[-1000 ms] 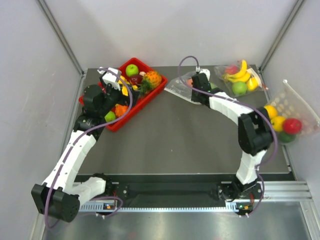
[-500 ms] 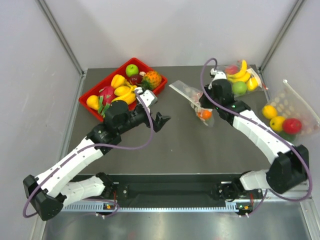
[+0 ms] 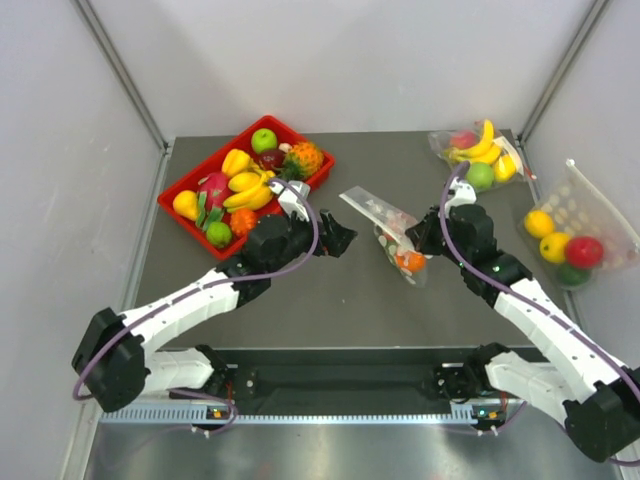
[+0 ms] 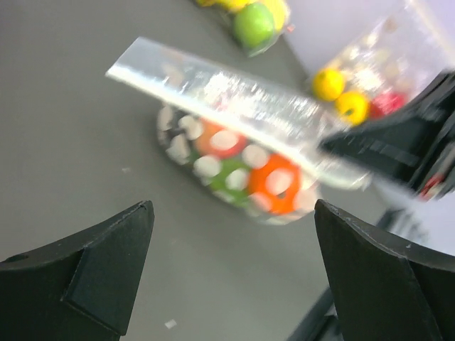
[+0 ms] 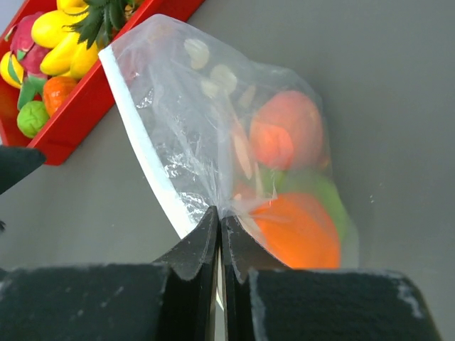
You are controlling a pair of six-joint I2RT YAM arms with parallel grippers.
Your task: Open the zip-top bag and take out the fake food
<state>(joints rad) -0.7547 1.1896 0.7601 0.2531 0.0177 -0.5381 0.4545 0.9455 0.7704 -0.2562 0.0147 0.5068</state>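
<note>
The dotted zip-top bag point(image 3: 385, 222) hangs in the air over mid-table with its white zip strip point(image 5: 146, 167) along its left edge. Inside are a pinkish peach point(image 5: 284, 129), an orange fruit point(image 5: 298, 229) and a green one point(image 5: 316, 190). My right gripper point(image 5: 220, 222) is shut on a pinch of the bag's plastic beside the strip; it is at the bag's right end in the top view point(image 3: 418, 240). My left gripper point(image 3: 342, 240) is open and empty, just left of the bag; in its wrist view point(image 4: 231, 263) the bag point(image 4: 234, 128) is ahead between its spread fingers.
A red tray point(image 3: 320, 172) of fruit stands at the back left. A clear bag of bananas and a green apple point(image 3: 478, 152) lies at the back right. A bigger dotted bag of yellow and red fruit point(image 3: 570, 235) leans at the right wall.
My right gripper has carried the bag from the back toward mid-table. My left arm has left the red tray and swung right to the bag's left side.
</note>
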